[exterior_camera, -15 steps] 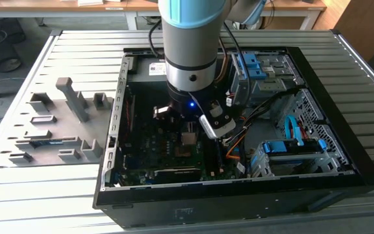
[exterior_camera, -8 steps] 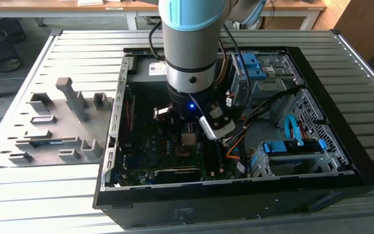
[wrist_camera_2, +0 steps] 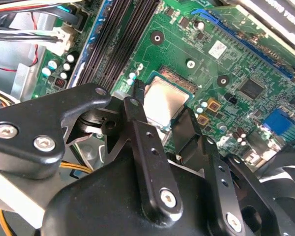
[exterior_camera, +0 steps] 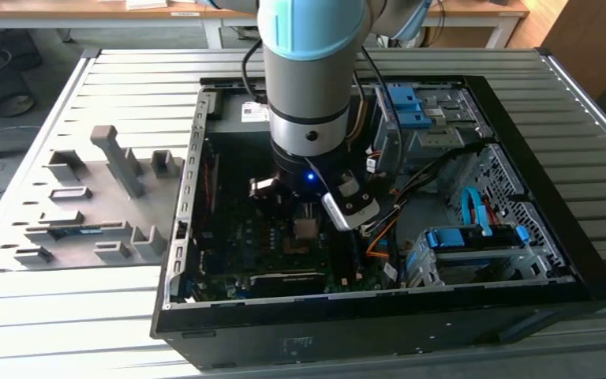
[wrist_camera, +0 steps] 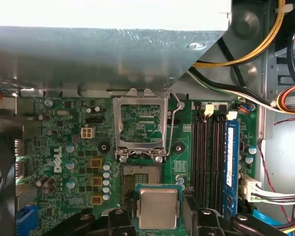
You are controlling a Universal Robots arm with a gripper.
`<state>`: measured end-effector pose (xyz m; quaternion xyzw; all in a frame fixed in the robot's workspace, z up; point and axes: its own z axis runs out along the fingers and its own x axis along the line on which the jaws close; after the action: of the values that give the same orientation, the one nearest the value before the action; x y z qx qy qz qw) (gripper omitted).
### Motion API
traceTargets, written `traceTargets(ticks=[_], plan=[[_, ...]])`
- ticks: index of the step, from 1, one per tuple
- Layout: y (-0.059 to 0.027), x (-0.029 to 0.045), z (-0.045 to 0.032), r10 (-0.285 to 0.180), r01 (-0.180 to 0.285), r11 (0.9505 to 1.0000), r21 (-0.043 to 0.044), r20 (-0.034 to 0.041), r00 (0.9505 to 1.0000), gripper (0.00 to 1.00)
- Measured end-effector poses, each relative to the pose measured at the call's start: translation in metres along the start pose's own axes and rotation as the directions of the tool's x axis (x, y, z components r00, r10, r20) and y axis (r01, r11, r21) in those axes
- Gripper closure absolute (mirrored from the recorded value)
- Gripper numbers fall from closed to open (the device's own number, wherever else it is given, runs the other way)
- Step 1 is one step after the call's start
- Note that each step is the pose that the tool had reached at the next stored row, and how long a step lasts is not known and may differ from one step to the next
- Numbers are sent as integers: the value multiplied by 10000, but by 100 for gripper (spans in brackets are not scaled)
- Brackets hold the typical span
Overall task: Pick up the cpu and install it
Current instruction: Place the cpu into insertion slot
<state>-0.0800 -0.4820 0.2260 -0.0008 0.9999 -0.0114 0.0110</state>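
Silvery-grey, the thin square cpu (wrist_camera: 158, 204) sits clamped in the black tool (wrist_camera: 159, 211) — just over the green motherboard's (wrist_camera: 69, 147) open socket (wrist_camera: 140, 174).

The cpu (wrist_camera: 159, 208), square and silvery-topped, is held level over the motherboard (wrist_camera: 64, 147), toward 9 o'clock within the case (exterior_camera: 387, 324) in the exterior view.

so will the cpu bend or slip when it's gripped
Probably stiff: the cpu looks like a flat metal-topped square. Its smooth thin edges may slip between the fingers. Likely light, being so thin.
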Motion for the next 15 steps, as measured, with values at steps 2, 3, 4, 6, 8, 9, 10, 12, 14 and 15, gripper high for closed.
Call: traceTargets(ticks=[2,3,4,6,8,9,10,12,14,15], plan=[[7,1,16,1,-1,10000,9,0,10000,53],[13,1,23,1,-1,10000,14,-1,10000,53],[21,1,32,0,0,10000,19,0,10000,53],[34,5,46,0,0,10000,26,1,10000,53],[34,22,56,1,-1,10000,33,0,10000,53],[35,33,63,6,-6,10000,35,1,10000,53],[35,44,70,8,-8,10000,37,0,10000,53],[36,68,90,10,-10,10000,37,1,10000,53],[36,83,125,13,-13,10000,38,1,10000,53],[37,86,143,12,-12,10000,38,1,10000,53]])
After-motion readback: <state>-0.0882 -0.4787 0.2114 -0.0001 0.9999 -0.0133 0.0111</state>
